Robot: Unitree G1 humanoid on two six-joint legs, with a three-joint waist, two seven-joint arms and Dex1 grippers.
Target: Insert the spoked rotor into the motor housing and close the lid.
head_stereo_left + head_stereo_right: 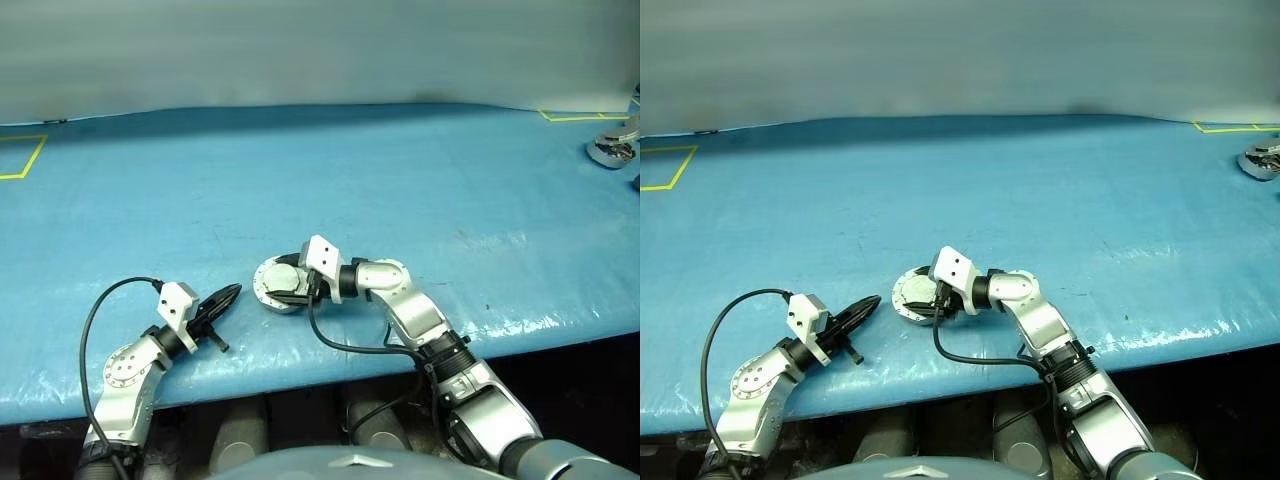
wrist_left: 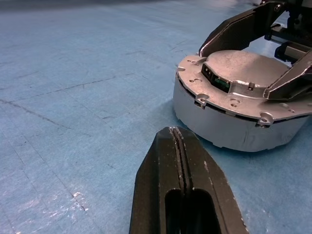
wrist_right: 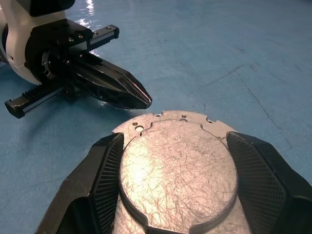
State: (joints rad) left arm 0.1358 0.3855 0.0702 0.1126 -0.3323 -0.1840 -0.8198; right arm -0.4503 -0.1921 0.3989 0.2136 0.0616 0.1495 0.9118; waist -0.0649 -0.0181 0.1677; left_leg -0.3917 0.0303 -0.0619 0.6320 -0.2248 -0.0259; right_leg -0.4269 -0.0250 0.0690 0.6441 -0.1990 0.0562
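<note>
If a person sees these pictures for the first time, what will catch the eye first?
Near the front edge of the blue table, the right gripper has its two black fingers on either side of the raised middle of the round silver motor housing's pale grey lid, which lies closed on top. Just beside it, the left gripper is shut and points at the housing.

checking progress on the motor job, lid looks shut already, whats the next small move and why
Probably ease the right pincer apart and lift it clear. The lid already lies flat on the motor housing, and the pincer's fingers straddle the lid's raised middle. The left pincer sits shut beside the housing, apart from it.
</note>
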